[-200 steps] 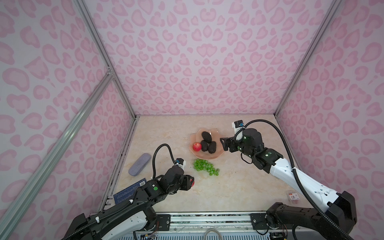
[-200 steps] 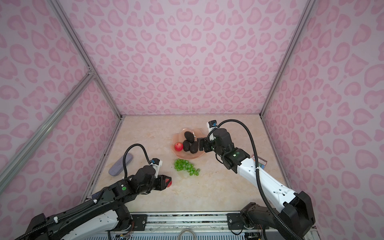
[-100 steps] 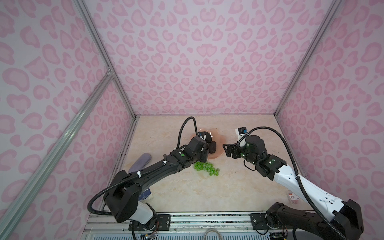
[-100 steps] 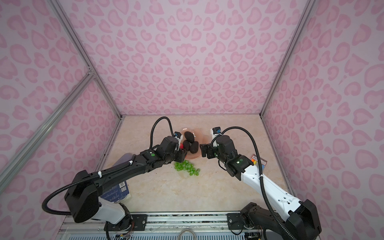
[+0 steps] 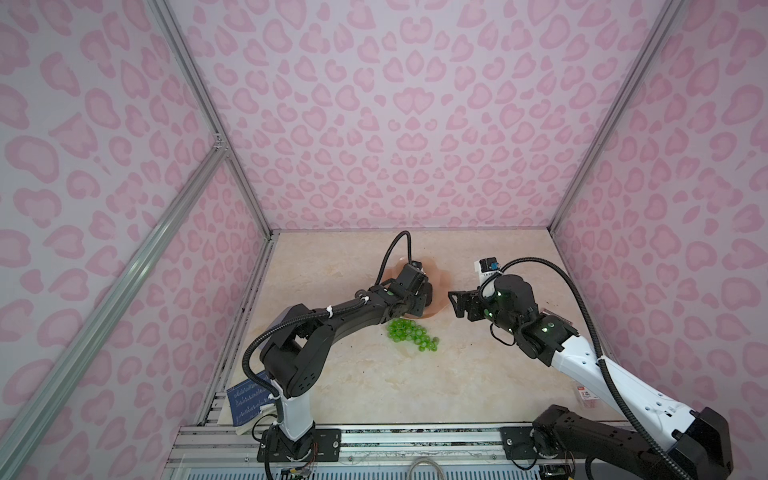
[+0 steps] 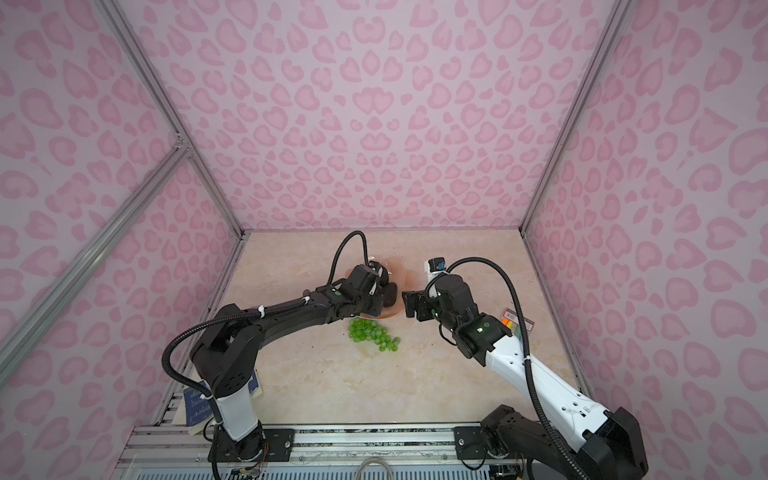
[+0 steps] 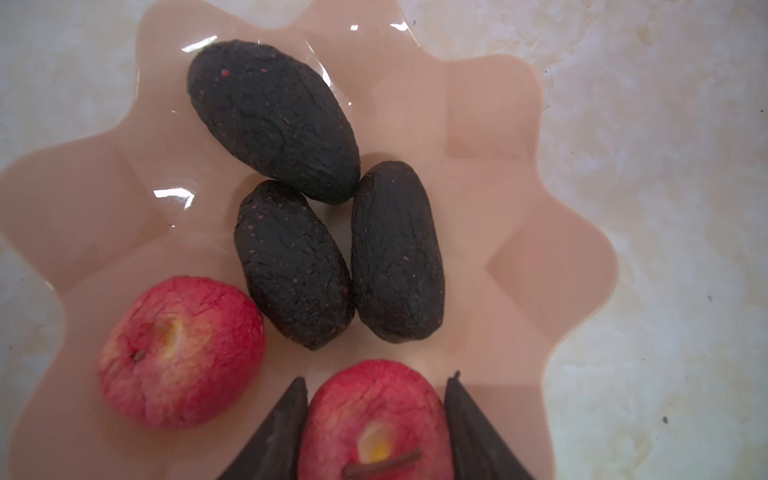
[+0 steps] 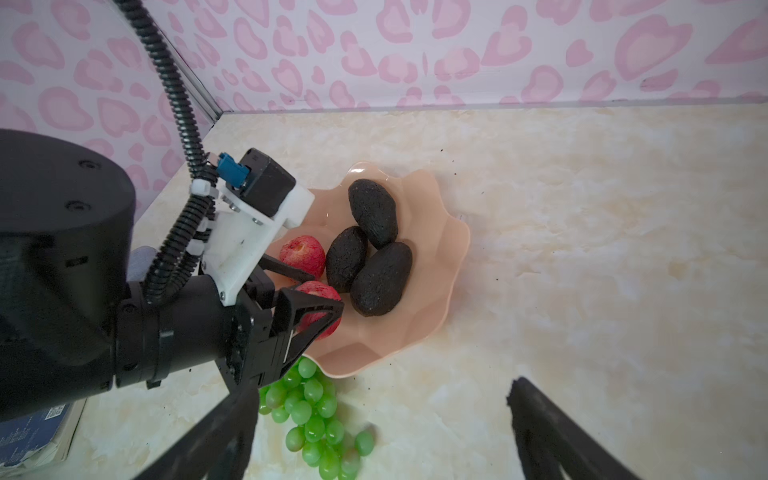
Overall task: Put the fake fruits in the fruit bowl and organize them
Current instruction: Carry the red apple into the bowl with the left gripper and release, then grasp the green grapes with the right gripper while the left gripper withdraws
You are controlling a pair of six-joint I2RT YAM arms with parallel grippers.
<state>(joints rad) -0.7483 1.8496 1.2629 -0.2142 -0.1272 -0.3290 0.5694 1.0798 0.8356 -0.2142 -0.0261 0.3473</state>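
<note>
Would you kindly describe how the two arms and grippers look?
The left arm and right arm are black with one white link, green lights and a ribbed black cable held by white ties. The left gripper and right gripper have slim black triangular fingers and a white camera bracket.
</note>
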